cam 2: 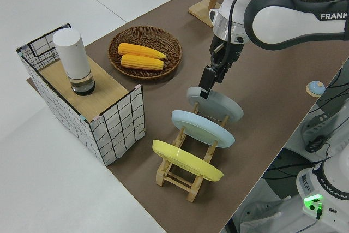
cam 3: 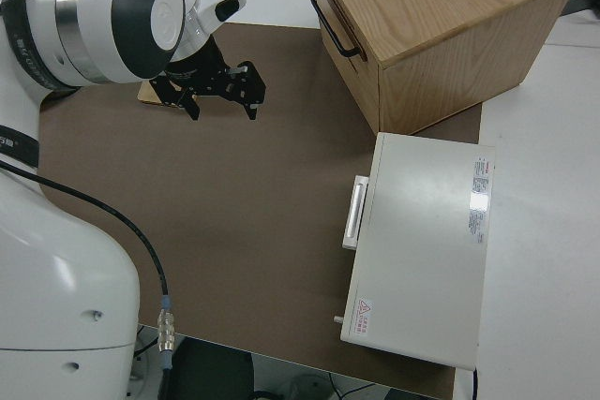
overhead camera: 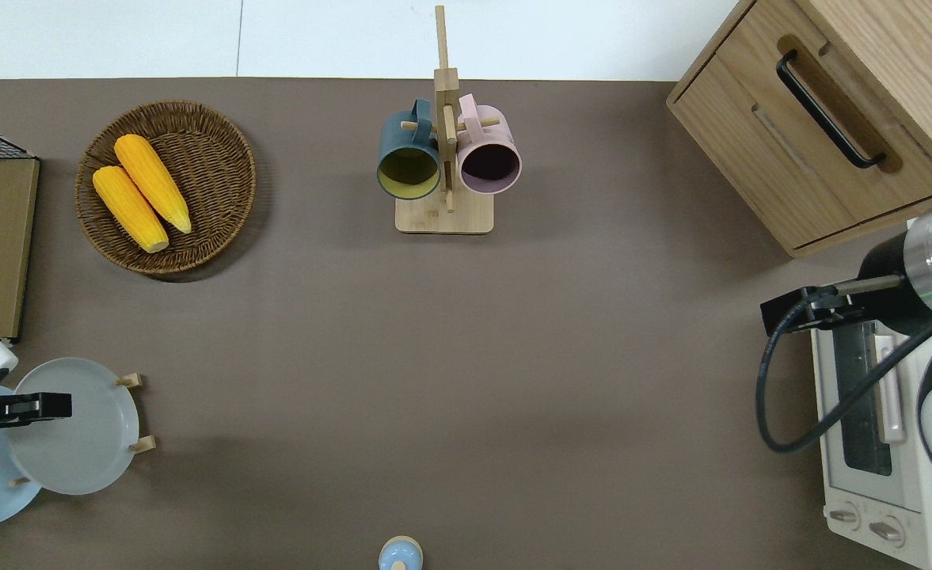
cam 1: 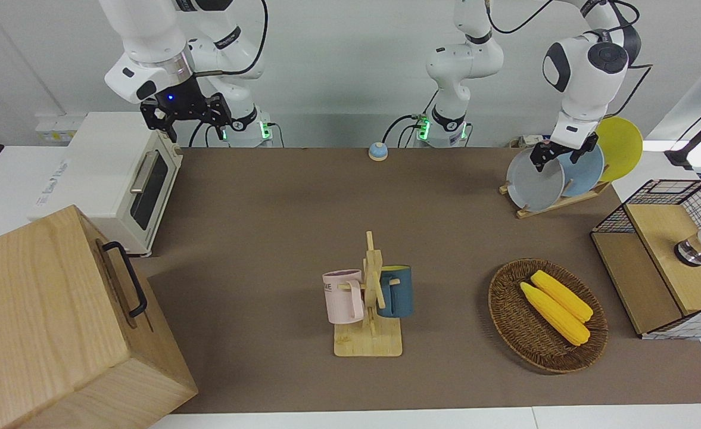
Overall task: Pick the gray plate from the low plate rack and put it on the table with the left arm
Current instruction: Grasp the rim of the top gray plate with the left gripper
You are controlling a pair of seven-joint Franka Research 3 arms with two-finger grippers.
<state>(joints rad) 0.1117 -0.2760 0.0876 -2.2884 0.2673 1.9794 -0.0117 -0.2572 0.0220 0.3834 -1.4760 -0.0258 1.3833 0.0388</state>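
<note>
Three plates stand in the low plate rack (cam 1: 558, 201) in the front view; the left gripper (cam 1: 554, 155) is open at the top rim of the gray plate (cam 1: 533, 180), with the light-blue plate (cam 1: 583, 174) and yellow plate (cam 1: 621, 146) partly hidden by the arm. Overhead, the frame edge cuts off most of the left arm; its fingers (overhead camera: 42, 406) lie across the gray plate's face. From the left side, "FRANKA" reads on the bent forearm above the table (cam 2: 262, 102). The right gripper (cam 3: 220, 91), parked, shows spread fingers.
</note>
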